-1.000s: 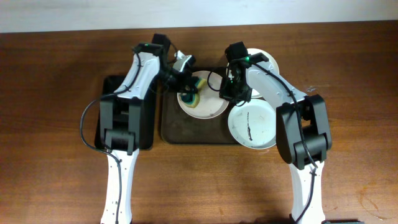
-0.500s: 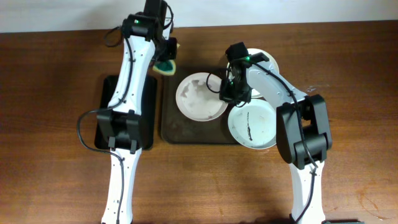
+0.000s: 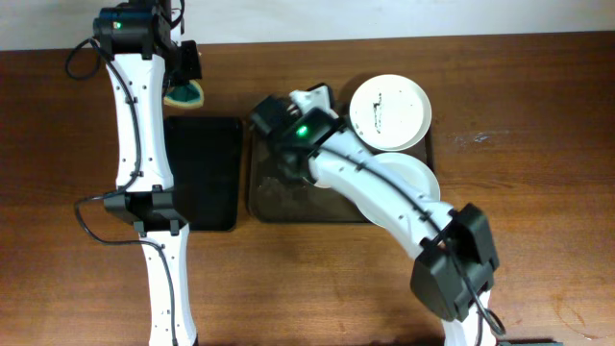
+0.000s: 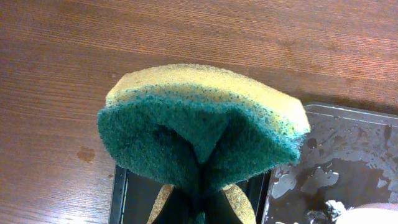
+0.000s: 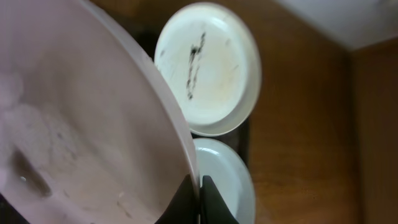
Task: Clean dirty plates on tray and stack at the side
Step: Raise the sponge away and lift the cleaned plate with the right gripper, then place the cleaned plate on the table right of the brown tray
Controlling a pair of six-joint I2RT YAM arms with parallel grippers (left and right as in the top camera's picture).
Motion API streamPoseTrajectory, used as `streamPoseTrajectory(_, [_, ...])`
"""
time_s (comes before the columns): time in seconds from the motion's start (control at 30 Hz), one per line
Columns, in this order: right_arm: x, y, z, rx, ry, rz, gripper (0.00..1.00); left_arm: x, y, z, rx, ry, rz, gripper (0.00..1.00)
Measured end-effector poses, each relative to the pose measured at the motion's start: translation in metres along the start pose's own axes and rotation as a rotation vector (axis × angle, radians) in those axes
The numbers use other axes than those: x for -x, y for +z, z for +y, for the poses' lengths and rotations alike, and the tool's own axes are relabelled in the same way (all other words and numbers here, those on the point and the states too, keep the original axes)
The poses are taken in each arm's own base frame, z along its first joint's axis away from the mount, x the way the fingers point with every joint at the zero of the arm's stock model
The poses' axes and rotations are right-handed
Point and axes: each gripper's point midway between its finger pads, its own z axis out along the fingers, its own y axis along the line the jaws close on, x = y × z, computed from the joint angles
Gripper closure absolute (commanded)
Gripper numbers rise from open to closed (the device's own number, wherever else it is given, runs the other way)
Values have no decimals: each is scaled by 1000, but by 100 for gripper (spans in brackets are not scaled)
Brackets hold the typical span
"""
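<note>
My left gripper is shut on a yellow and green sponge, held above the table at the back left. My right gripper is shut on the rim of a white plate and holds it tilted on edge; in the overhead view this gripper is over the left part of the brown tray, and the arm hides the plate. A streaked plate lies at the tray's back right and also shows in the right wrist view. Another streaked white plate lies in front of it.
A narrower black tray lies left of the brown tray. The brown tray's floor is wet with foam patches. My right arm stretches diagonally across the brown tray.
My left gripper carried the sponge off the middle plate to the back left. My right arm swung left across the tray, taking that plate up by its rim.
</note>
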Motion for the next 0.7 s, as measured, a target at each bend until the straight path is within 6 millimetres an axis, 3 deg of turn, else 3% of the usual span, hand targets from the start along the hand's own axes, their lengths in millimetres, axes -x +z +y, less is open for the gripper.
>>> streamPoseTrajectory(0.1, [6, -19, -18, -163, -7, -98, 96, 0, 0, 0, 0, 0, 0, 100])
streamPoseTrajectory(0.27, [4, -22, -32, -230, 40, -116, 96, 0, 0, 0, 0, 0, 0, 100])
streamPoseTrajectory(0.33, [-4, -16, -23, -162, 61, -58, 96, 0, 0, -1, -1, 2, 1, 100])
streamPoseTrajectory(0.37, [-10, -6, -13, -46, 80, 23, 96, -1, 0, -3, -2, 6, 1, 100])
streamPoseTrajectory(0.43, [-12, 11, -21, 174, 152, 153, 96, -3, -1, -17, -13, 31, 3, 100])
streamPoseTrajectory(0.57, [-23, 49, -103, 508, 394, 348, 96, -10, -3, -58, -45, 102, 4, 100])
streamPoseTrajectory(0.6, [-30, 61, -120, 531, 450, 387, 96, -12, -3, -66, -51, 117, 4, 100])
streamPoseTrajectory(0.67, [-54, 100, -186, 495, 622, 441, 96, -14, -4, -74, -57, 131, 5, 100])
streamPoseTrajectory(0.7, [-66, 112, -210, 470, 681, 455, 96, -14, -4, -74, -57, 131, 4, 100])
